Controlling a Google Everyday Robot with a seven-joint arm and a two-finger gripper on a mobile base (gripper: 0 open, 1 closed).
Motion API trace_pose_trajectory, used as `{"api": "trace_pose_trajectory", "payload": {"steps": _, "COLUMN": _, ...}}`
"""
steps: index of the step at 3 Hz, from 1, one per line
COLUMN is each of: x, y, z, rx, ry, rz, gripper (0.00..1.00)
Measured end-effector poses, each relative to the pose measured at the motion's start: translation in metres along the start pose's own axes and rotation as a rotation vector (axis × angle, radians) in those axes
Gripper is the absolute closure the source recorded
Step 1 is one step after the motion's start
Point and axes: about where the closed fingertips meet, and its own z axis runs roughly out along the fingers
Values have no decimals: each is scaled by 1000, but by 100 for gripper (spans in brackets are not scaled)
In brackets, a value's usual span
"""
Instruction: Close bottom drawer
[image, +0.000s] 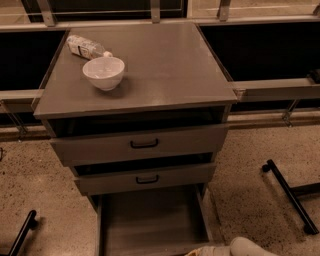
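The bottom drawer (150, 220) of the grey metal cabinet (145, 70) stands pulled far out, and its plain grey tray is open to view with nothing in it. Its front and handle are below the picture's edge. The middle drawer (145, 178) and the top drawer (142, 144) above it are each open a little, both with black handles. My gripper's fingers are out of view; only the white arm shows at the bottom edge, by the bottom drawer's front right corner.
A white bowl (103, 72) and a lying plastic bottle (86, 46) are on the cabinet top. Black frame legs stand on the speckled floor at right (290, 197) and at lower left (22, 232). A railing (275, 90) runs behind the cabinet.
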Motion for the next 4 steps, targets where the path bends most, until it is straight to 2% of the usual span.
{"api": "trace_pose_trajectory", "payload": {"steps": 1, "x": 16, "y": 0, "z": 8, "rx": -13, "ry": -17, "rz": -9, "gripper": 100}}
{"api": "trace_pose_trajectory", "payload": {"steps": 2, "x": 30, "y": -7, "z": 20, "rx": 7, "ry": -28, "rz": -22, "gripper": 100}}
{"api": "trace_pose_trajectory", "payload": {"steps": 3, "x": 52, "y": -18, "z": 31, "rx": 47, "ry": -31, "rz": -21, "gripper": 100}}
{"api": "trace_pose_trajectory", "payload": {"steps": 4, "x": 62, "y": -29, "z": 36, "rx": 93, "ry": -34, "rz": -39, "gripper": 100}}
